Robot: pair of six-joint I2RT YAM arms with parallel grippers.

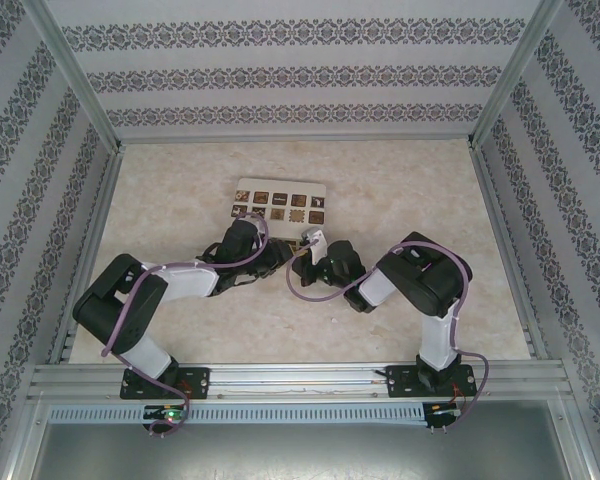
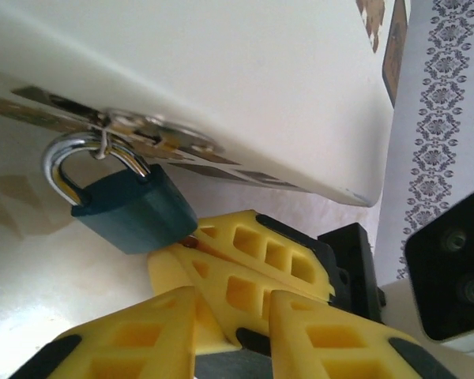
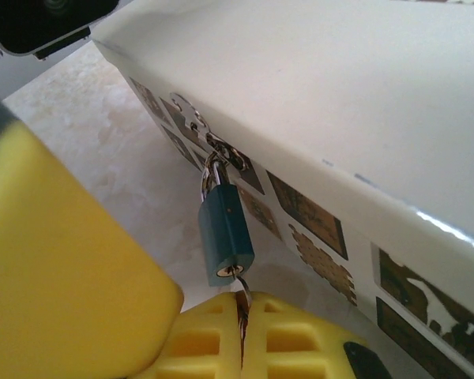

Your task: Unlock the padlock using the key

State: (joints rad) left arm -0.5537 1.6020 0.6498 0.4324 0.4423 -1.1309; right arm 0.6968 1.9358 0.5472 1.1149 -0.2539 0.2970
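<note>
A small blue padlock (image 3: pixel 225 233) hangs by its silver shackle (image 2: pixel 69 162) from the hasp on the cream patterned box (image 1: pixel 280 203). The key (image 3: pixel 239 292) sits in the keyhole on the padlock's underside. My right gripper (image 3: pixel 242 309) is shut on the key just below the lock; its yellow fingers (image 2: pixel 253 260) meet the padlock (image 2: pixel 134 212) from the lower right. My left gripper (image 2: pixel 229 339) is open, its fingers (image 2: pixel 134 335) apart just short of the padlock and holding nothing. One left finger (image 3: pixel 63 268) looms beside the lock. Both grippers meet in front of the box (image 1: pixel 290 260).
The box (image 2: pixel 221 79) stands mid-table on a beige marbled surface (image 1: pixel 410 190). Patterned walls and a metal frame (image 1: pixel 500 110) enclose the table. Both arms are bent low toward the box front.
</note>
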